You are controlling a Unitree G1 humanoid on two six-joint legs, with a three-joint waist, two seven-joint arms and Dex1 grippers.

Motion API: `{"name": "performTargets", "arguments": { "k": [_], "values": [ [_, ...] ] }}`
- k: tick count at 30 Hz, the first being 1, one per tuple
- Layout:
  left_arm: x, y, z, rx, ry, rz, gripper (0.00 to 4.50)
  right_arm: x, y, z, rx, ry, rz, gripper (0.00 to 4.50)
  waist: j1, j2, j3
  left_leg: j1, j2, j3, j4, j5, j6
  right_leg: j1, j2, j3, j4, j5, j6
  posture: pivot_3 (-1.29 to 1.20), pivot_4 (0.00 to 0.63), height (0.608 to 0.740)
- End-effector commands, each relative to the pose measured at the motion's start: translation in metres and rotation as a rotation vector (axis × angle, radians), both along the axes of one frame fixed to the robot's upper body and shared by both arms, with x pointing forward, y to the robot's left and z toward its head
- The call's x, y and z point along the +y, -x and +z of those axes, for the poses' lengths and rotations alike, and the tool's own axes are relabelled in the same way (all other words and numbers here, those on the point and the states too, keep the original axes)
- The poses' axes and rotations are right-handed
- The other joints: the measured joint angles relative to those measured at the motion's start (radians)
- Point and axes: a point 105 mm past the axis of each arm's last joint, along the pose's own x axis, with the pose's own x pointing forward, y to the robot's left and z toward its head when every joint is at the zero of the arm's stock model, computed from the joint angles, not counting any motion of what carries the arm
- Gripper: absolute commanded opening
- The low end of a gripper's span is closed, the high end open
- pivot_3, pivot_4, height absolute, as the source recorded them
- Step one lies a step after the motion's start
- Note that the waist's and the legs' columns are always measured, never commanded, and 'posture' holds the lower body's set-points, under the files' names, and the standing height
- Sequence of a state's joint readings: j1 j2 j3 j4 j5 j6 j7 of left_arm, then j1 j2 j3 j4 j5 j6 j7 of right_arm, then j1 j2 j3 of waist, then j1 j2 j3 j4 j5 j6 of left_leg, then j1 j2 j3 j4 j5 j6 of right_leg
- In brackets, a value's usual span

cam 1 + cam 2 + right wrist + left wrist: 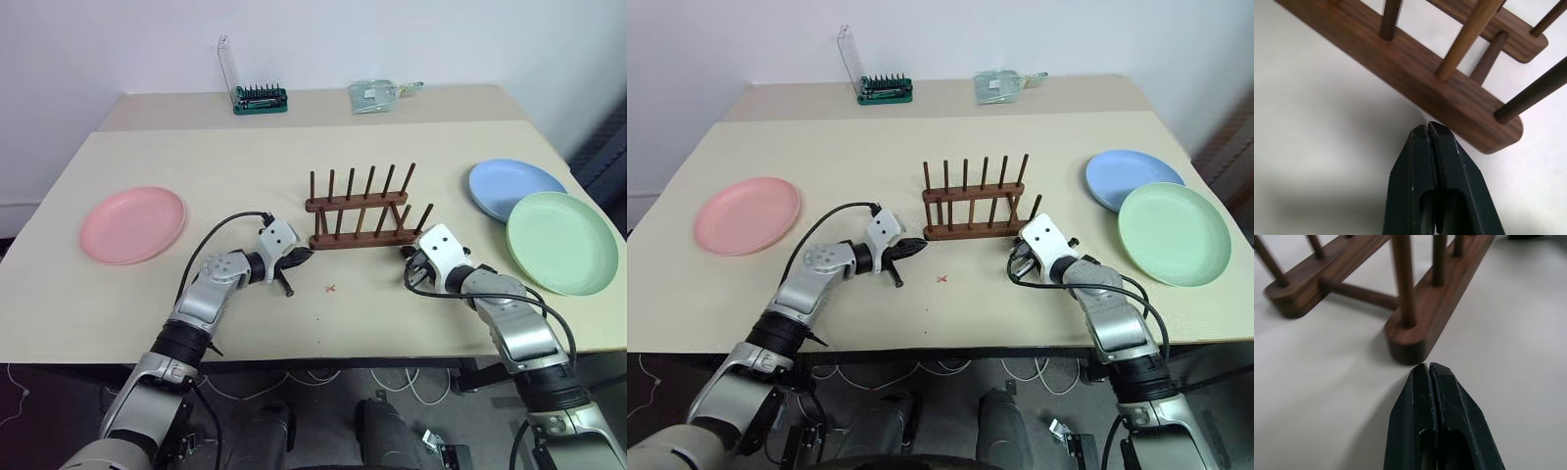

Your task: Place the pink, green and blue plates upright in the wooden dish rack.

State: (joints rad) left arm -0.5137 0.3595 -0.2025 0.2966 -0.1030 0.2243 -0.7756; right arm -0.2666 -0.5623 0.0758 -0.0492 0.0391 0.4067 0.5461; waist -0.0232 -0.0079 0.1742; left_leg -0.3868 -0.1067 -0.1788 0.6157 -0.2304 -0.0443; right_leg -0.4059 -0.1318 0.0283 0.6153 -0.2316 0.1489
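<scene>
Wooden dish rack (361, 208) lying centre-frame, rails running left-right, bracketed at its near rail's ends by left gripper (306, 253) and right gripper (404, 252), both pressed together, gripping nothing.

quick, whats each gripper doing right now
left gripper: shut, holding nothing, tips at one end of the wooden dish rack
right gripper: shut, holding nothing, tips at the rack's near rail

No legible text, labels, brands or nos. anywhere. Only sign: small red "x" mark (330, 288) on the surface (245, 166), just in front of the wooden dish rack (358, 211). Items at far edge too small to read, if printed at all.
</scene>
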Motion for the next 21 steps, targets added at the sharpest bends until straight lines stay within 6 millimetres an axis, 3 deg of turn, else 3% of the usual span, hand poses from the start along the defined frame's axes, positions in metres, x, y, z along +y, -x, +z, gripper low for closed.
{"name": "performTargets", "arguments": {
  "k": [1,4,7,8,9,11,13,17,21],
  "values": [
    [0.071,0.013,0.054,-0.008,0.260,0.150,0.88,0.023,0.025,0.042,-0.099,-0.054,0.214,0.00,-0.016,0.000,0.001,-0.002,0.001,0.000,-0.002,0.000,0.000,-0.003,0.000,0.001,0.000,0.000,0.000,0.00,0.150,0.740],
    [0.131,0.010,0.082,-0.102,0.299,0.394,2.37,0.035,0.033,0.065,-0.120,-0.132,0.306,0.87,-0.021,0.000,0.002,-0.005,0.002,-0.001,-0.001,0.000,0.000,-0.008,0.001,0.000,0.004,0.000,0.000,0.00,0.150,0.740],
    [0.186,0.007,0.095,-0.179,0.284,0.689,3.86,0.049,0.037,0.080,-0.147,-0.146,0.378,2.34,-0.011,0.000,0.002,-0.002,0.002,-0.001,-0.001,0.000,-0.001,-0.003,0.000,0.000,0.002,0.000,0.000,0.00,0.150,0.740],
    [0.217,0.006,0.097,-0.199,0.273,0.870,4.36,0.054,0.036,0.086,-0.165,-0.138,0.396,2.85,-0.006,0.000,0.002,-0.002,0.002,-0.001,-0.001,0.000,-0.001,-0.002,0.000,0.000,0.001,0.000,0.000,0.00,0.150,0.740],
    [0.251,0.011,0.102,-0.221,0.313,1.061,4.50,0.060,0.036,0.090,-0.170,-0.140,0.428,3.28,0.002,-0.001,0.002,-0.002,0.001,-0.001,-0.001,0.000,-0.001,-0.002,0.000,0.000,0.000,0.000,0.000,0.00,0.150,0.740],
    [0.290,0.023,0.109,-0.245,0.404,1.290,4.50,0.068,0.038,0.093,-0.165,-0.141,0.477,4.31,0.007,-0.003,0.002,-0.002,0.001,-0.001,-0.001,0.000,-0.001,-0.003,0.000,0.000,0.000,0.000,0.000,0.00,0.150,0.740],
    [0.311,0.035,0.109,-0.239,0.473,1.419,4.50,0.072,0.039,0.088,-0.145,-0.121,0.515,4.31,0.009,-0.005,0.001,-0.003,0.001,-0.002,-0.001,0.000,-0.001,-0.003,0.000,-0.001,0.000,0.000,0.000,0.00,0.150,0.740],
    [0.330,0.048,0.080,-0.079,0.436,1.591,4.50,0.073,0.036,0.081,-0.135,-0.092,0.533,4.31,0.015,-0.005,0.001,-0.003,0.000,-0.002,-0.001,0.000,-0.001,-0.003,-0.001,-0.001,-0.001,0.000,0.000,0.00,0.150,0.740],
    [0.320,0.044,0.050,0.119,0.468,1.570,4.50,0.071,0.032,0.080,-0.158,-0.093,0.527,4.31,0.012,-0.006,0.000,-0.003,0.000,-0.002,0.000,0.000,-0.001,-0.003,-0.001,-0.001,0.000,0.000,0.000,0.00,0.150,0.740]
  ]
}}
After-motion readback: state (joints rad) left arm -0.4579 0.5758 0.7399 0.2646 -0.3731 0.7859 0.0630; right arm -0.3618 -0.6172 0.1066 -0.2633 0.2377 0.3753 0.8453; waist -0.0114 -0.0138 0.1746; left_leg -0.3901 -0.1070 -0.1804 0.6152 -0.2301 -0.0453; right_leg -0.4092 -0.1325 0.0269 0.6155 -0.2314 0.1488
